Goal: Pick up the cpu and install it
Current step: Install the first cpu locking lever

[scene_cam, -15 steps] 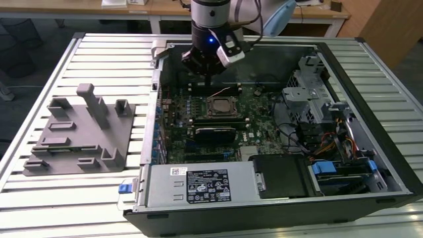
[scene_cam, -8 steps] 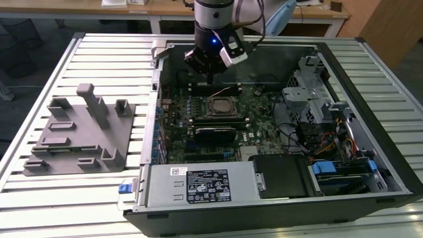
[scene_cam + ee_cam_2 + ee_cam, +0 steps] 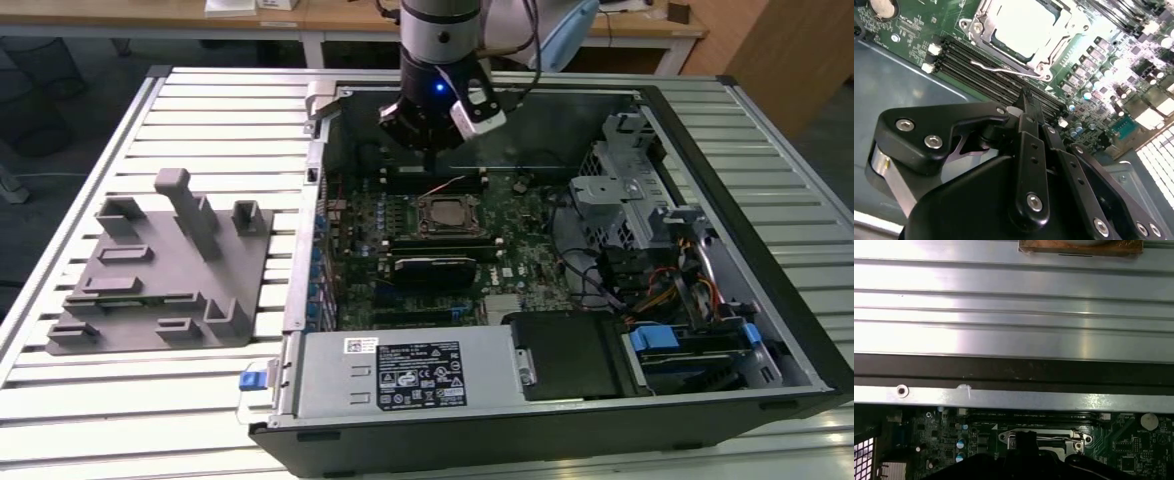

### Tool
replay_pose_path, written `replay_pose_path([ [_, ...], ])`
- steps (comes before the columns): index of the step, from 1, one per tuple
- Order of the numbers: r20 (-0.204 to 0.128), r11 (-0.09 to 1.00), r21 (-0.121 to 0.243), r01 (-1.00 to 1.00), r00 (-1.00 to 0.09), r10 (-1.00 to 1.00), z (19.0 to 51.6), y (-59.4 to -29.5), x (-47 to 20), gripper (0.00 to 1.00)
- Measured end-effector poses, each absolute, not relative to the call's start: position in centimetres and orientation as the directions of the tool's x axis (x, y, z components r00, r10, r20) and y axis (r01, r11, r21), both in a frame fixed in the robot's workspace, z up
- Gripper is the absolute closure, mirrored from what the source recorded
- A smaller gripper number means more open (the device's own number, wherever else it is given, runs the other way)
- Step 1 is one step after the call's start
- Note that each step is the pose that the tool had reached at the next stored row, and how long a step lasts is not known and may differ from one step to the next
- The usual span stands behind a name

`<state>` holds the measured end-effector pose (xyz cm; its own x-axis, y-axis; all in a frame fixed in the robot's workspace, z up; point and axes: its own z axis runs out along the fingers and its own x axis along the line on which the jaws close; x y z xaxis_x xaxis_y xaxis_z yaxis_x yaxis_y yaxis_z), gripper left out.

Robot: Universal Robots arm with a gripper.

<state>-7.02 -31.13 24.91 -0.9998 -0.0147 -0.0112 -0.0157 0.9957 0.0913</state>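
The cpu [image 3: 1021,25] shows its shiny silver top inside the metal-framed socket [image 3: 979,25] on the green motherboard. In the exterior view the socket [image 3: 447,213] lies mid-board, inside the open computer case. My gripper [image 3: 430,160] hangs just beyond the socket's far side, over the black memory slots [image 3: 989,70]. Its black fingers [image 3: 1029,115] are pressed together, shut, and nothing shows between them. A thin wire lever [image 3: 1004,70] lies along the socket's edge nearest the fingers. In the first wrist view the socket [image 3: 1054,440] shows past a dark fingertip [image 3: 1026,440].
The case walls [image 3: 320,150] surround the board. A drive cage and cables [image 3: 641,220] fill the exterior view's right, a power supply [image 3: 414,375] the near side. A grey fixture block [image 3: 160,270] sits on the slatted metal table [image 3: 200,100] on the exterior view's left.
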Motion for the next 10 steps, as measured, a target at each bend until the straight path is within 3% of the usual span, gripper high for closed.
replay_pose_path([
  [10,-0.011,0.996,0.091,0.000,-1.000,0.001,23.84,-31.13,-6.00,0.89],
])
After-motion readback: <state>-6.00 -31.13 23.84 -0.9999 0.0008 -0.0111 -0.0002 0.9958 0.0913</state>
